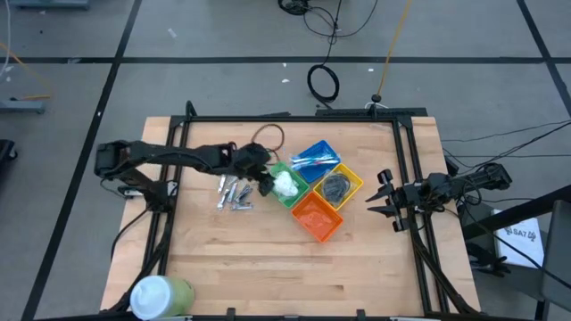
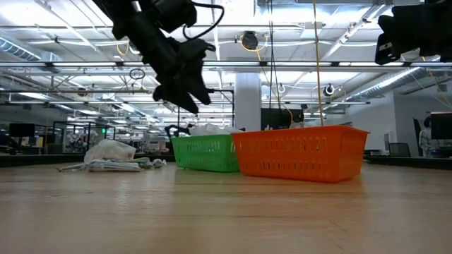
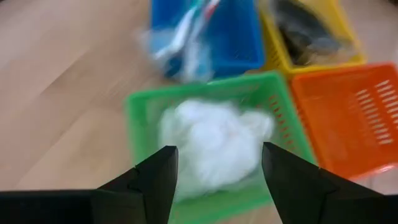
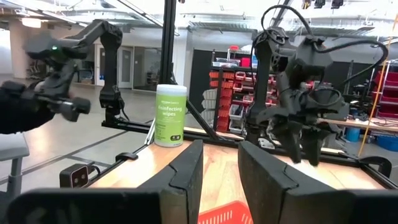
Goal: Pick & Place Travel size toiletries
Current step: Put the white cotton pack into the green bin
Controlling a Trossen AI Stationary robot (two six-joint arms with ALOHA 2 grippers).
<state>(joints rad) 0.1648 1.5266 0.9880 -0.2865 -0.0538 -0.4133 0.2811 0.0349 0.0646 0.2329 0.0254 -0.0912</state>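
My left gripper (image 1: 267, 185) hangs open above the table, by the left rim of the green bin (image 1: 287, 187); the low view shows the left gripper (image 2: 189, 97) well above the bin. In the left wrist view its fingers (image 3: 217, 180) stand apart over a heap of white lumpy packets (image 3: 214, 146) lying in that bin. Blue-and-white sticks (image 1: 314, 159) lie in the blue bin, dark grey wads (image 1: 335, 185) in the yellow bin. Short silver pieces (image 1: 235, 196) and a white packet (image 2: 109, 149) rest on the table left of the bins. My right gripper (image 1: 385, 198) waits mostly shut at the right edge.
The orange bin (image 1: 318, 218) stands nearest the near edge of the four. A green-and-white cylinder (image 1: 159, 295) lies at the near left corner. A black frame (image 1: 294, 119) borders the table. Bare wood (image 1: 268, 259) stretches across the near half.
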